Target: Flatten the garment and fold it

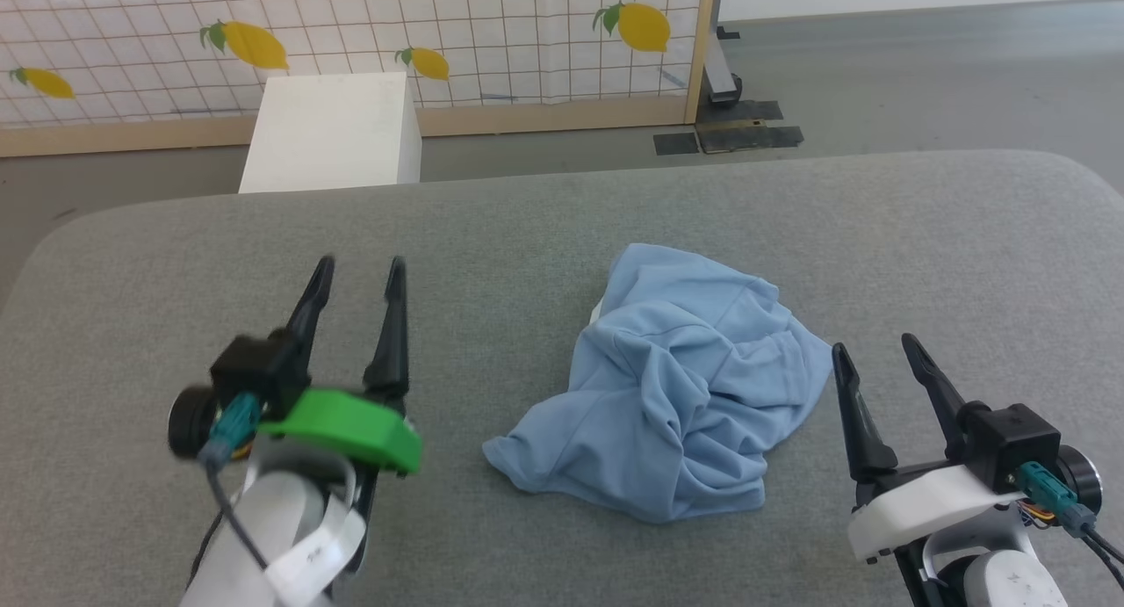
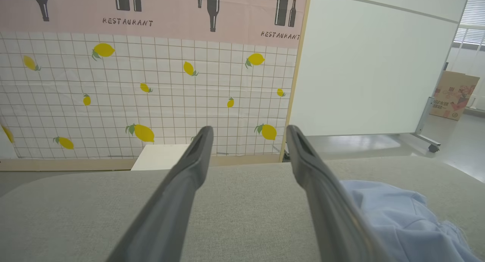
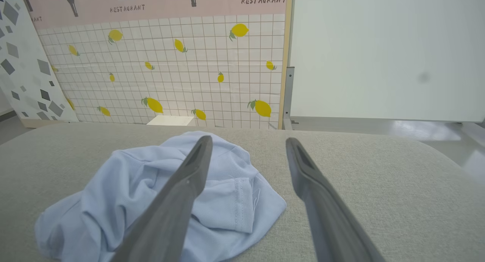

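Observation:
The garment (image 1: 672, 387) is a light blue knit T-shirt lying crumpled in a heap on the grey padded table (image 1: 527, 229), right of centre. Its hemmed sleeve edge shows in the right wrist view (image 3: 242, 205), and a corner of the garment (image 2: 401, 220) appears at the lower right of the left wrist view. My left gripper (image 1: 360, 269) hovers open to the left of the heap, holding nothing. My right gripper (image 1: 874, 348) stands open just off the heap's right edge, also holding nothing.
A white box (image 1: 338, 133) stands on the floor beyond the table's far edge. Behind it runs a lemon-print screen (image 1: 351, 36) with a wooden frame. A white panel on a wheeled stand (image 2: 379, 65) and a cardboard box (image 2: 454, 95) lie to the right.

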